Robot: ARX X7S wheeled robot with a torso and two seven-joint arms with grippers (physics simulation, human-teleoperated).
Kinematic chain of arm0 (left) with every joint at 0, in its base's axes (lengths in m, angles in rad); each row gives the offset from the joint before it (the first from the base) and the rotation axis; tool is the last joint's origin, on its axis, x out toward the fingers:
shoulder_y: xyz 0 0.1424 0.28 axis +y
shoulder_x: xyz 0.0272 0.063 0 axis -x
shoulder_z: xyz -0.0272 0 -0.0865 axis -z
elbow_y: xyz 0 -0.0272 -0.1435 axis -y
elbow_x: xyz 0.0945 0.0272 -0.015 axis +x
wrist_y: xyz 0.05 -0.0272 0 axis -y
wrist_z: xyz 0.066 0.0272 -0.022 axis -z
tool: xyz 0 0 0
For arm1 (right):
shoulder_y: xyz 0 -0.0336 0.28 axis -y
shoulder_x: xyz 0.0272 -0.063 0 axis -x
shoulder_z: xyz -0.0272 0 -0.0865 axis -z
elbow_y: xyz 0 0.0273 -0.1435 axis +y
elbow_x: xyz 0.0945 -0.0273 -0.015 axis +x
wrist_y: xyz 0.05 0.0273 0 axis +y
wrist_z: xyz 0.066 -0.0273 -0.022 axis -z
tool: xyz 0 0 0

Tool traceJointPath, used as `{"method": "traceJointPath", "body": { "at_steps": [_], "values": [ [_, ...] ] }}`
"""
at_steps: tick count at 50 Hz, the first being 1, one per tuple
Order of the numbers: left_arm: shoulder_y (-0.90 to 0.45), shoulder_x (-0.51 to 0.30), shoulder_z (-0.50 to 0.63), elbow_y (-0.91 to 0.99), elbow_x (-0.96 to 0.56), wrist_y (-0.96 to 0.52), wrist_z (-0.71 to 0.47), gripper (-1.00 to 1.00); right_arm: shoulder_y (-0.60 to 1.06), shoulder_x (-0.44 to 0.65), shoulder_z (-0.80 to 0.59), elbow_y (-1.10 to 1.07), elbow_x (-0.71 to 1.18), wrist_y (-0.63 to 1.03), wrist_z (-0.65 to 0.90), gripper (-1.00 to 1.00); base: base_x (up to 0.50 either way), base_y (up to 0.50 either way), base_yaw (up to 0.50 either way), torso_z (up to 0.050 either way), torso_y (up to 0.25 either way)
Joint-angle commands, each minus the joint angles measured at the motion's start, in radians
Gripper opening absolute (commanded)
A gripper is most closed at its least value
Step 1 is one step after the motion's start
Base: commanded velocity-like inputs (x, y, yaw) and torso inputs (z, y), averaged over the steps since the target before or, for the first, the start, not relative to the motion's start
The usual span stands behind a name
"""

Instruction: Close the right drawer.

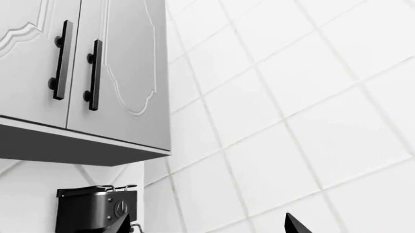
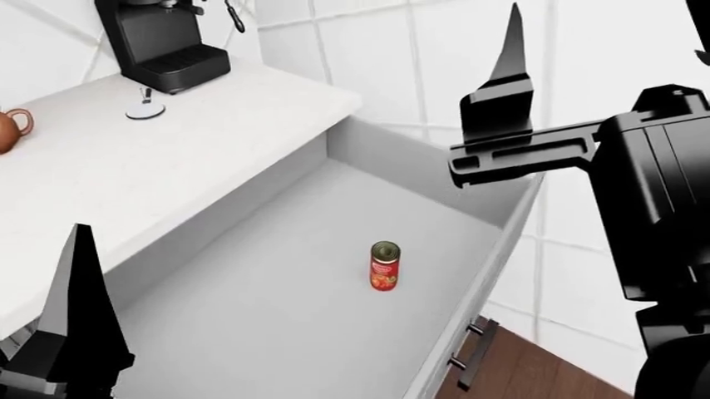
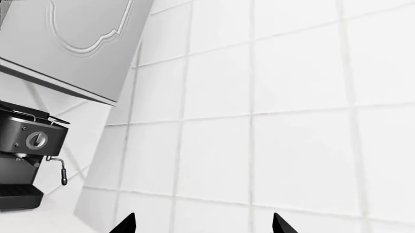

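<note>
A white tiled wall [image 3: 272,121] is faced by the right gripper [image 3: 202,227], fingertips spread apart. A black coffee machine [image 3: 26,160] is seen beside the wall, below a grey cabinet door [image 3: 71,39].

You see the drawer [image 2: 332,208] pulled wide open, deep and pale grey inside, black handle on its front.

Robot body all matte black, no markings, cables or screws visible. Head view, right side of frame: right arm [image 2: 666,199] is a blocky black housing with rounded edges, a flat slotted bracket leading to a tall pointed finger [image 2: 508,75] of the right gripper [image 2: 604,50]. Lower left of frame: left gripper finger [image 2: 76,324], same black tapered blade on a stepped base. Wrist views show only small black fingertips [image 1: 295,224] [image 3: 124,225] at bottom edge.
</note>
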Motion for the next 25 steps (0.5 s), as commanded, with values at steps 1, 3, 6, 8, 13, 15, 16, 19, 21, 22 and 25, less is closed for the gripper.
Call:
{"method": "traceJointPath", "body": {
  "at_steps": [1, 3, 6, 8, 13, 15, 16, 19, 21, 22, 25],
  "values": [
    [-0.001, -0.002, 0.0, 0.0, -0.002, -0.001, -0.001, 1.0, 0.009, 0.005, -0.002, 0.001, 0.005, -0.006, 0.005, 1.0, 0.12, -0.24, 0.0, 0.0, 0.0],
    [0.0, -0.002, -0.001, 0.001, -0.002, -0.001, -0.001, 1.0, 0.009, 0.006, -0.004, 0.0, 0.005, -0.008, 0.006, 1.0, 0.13, -0.22, 0.0, 0.0, 0.0],
    [-0.001, -0.003, -0.001, 0.003, -0.002, -0.001, -0.001, 1.0, 0.008, 0.009, -0.005, -0.001, 0.003, -0.011, 0.004, 1.0, 0.13, -0.18, 0.0, 0.0, 0.0],
    [-0.003, -0.004, 0.001, 0.004, -0.002, -0.003, -0.002, 1.0, 0.009, 0.011, -0.006, -0.002, 0.003, -0.012, 0.004, 1.0, 0.12, -0.17, 0.0, 0.0, 0.0],
    [-0.007, -0.006, 0.003, 0.006, -0.003, -0.006, -0.004, 1.0, 0.015, 0.013, -0.008, -0.007, 0.003, -0.014, 0.01, 1.0, 0.06, -0.08, 0.0, 0.0, 0.0],
    [-0.007, -0.005, 0.004, 0.005, -0.002, -0.006, -0.004, 1.0, 0.019, 0.013, -0.01, -0.008, 0.004, -0.015, 0.013, 1.0, 0.0, 0.0, 0.0, 0.0, 0.0],
    [-0.007, -0.005, 0.005, 0.004, -0.002, -0.006, -0.004, 1.0, 0.02, 0.014, -0.011, -0.009, 0.004, -0.016, 0.013, 1.0, 0.0, 0.0, 0.0, 0.0, 0.0],
    [-0.004, -0.005, 0.001, 0.003, -0.004, -0.003, -0.003, 1.0, 0.023, 0.016, -0.015, -0.01, 0.006, -0.02, 0.015, 1.0, 0.0, 0.0, 0.0, 0.0, 0.0],
    [-0.002, -0.004, 0.0, 0.002, -0.003, -0.001, -0.002, 1.0, 0.028, 0.018, -0.019, -0.01, 0.009, -0.021, 0.018, 1.0, 0.0, 0.0, 0.0, 0.0, 0.0],
    [-0.001, -0.004, -0.001, 0.002, -0.004, 0.0, -0.001, 1.0, 0.031, 0.019, -0.021, -0.01, 0.012, -0.021, 0.019, 1.0, 0.0, 0.0, 0.0, 0.0, 0.0],
    [0.002, -0.004, -0.004, 0.002, -0.005, 0.002, -0.001, 1.0, 0.043, 0.029, -0.026, -0.009, 0.023, -0.022, 0.019, 1.0, 0.0, 0.0, 0.0, 0.0, 0.0]
  ]
}}
